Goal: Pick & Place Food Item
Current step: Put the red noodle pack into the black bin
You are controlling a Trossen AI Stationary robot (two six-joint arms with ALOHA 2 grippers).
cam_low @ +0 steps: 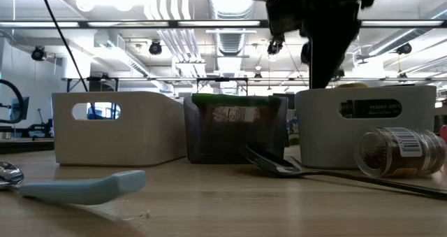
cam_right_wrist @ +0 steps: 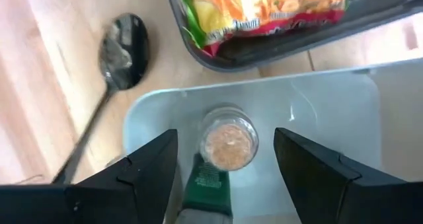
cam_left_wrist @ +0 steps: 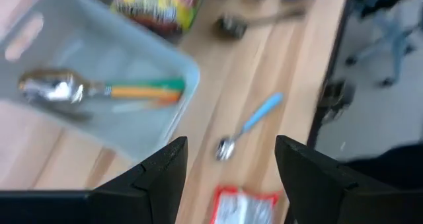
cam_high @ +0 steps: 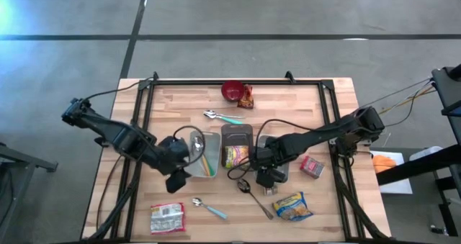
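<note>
A small clear jar of orange-brown grains with a green label stands in a white bin. My right gripper hangs open just above it, one finger to each side, touching nothing; in the high view it is at the table's middle. A yellow-and-red food packet lies in the dark tray beside that bin. My left gripper is open over the table's near left, and a red-and-white packet lies flat by the near edge.
Another white bin holds spoons with orange and green handles. A blue-handled spoon, a black spoon, a yellow-and-blue packet and a second jar lie on the table. A red bowl stands at the far edge.
</note>
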